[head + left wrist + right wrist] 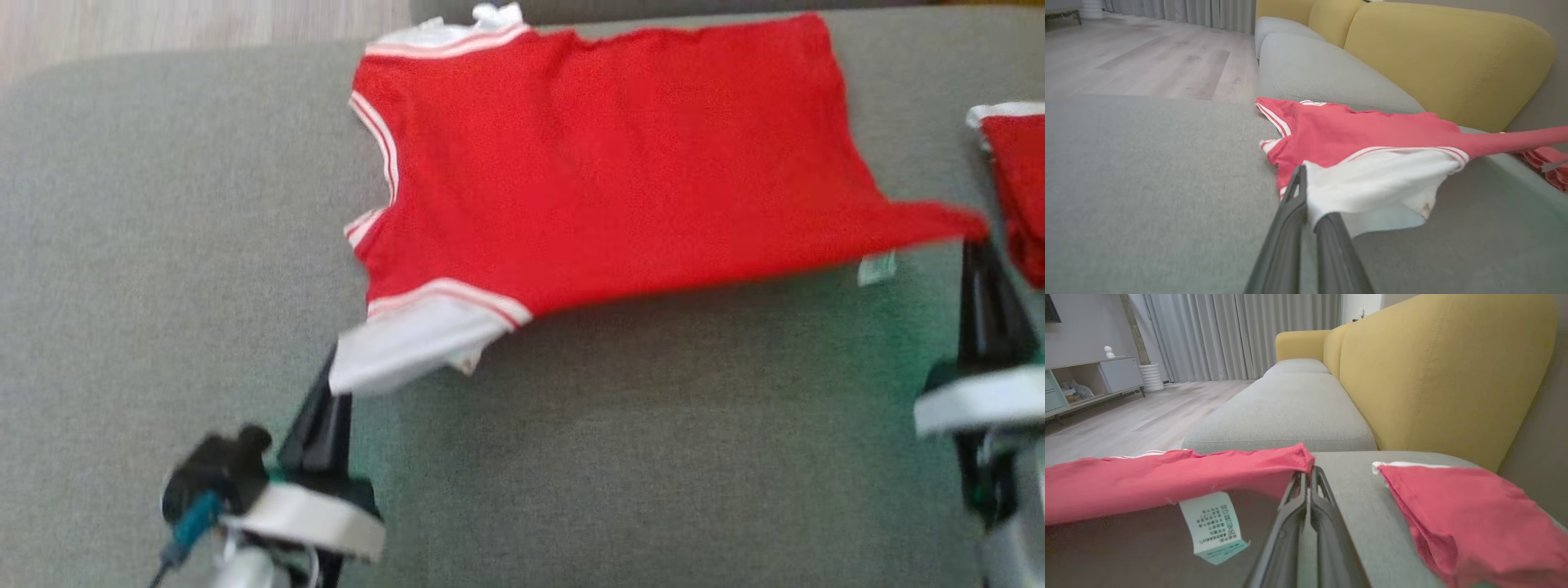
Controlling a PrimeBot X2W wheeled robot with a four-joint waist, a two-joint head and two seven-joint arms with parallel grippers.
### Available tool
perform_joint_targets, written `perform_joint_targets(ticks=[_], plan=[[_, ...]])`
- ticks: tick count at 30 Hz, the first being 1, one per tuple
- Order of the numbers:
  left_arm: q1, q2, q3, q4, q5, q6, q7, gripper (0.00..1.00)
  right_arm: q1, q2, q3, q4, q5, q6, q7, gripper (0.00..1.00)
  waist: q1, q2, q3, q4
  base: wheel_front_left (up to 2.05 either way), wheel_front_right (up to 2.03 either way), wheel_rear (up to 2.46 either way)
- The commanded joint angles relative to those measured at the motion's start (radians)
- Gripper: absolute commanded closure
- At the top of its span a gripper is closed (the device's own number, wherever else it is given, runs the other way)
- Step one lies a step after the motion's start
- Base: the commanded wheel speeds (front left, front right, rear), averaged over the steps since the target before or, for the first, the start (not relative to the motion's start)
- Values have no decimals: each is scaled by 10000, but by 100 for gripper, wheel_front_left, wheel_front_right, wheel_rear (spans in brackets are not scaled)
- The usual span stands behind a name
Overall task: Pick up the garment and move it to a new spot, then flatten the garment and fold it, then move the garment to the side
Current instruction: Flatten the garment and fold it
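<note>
The garment (604, 163) is a red T-shirt with white, red-striped sleeves, spread over the grey sofa seat (163, 245). Its near edge is lifted off the cushion and casts a shadow below. My left gripper (335, 371) is shut on the white near sleeve (1372, 179), as the left wrist view (1306, 196) confirms. My right gripper (971, 241) is shut on the red hem corner (1290, 461), where it shows up close (1306, 477). A white care label (1212, 526) hangs under the hem beside it.
A second folded red garment (1016, 188) lies at the right edge of the seat, close beside my right gripper (1453, 506). Yellow backrests (1433, 367) rise behind the cushions. Wood floor (1147, 61) lies past the seat's left end.
</note>
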Motion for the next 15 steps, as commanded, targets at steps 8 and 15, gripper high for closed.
perform_joint_targets(ticks=[8,15], plan=[[1559,450,207,-1489,-126,560,450,100,2117,493,-490,-1844,-362,-7,425,100,3,-1,-605,-76,0,0,0],[1989,674,173,-2212,-135,728,796,100,2884,895,-808,-2955,-591,-7,1146,100,3,-1,-771,-39,0,0,0]])
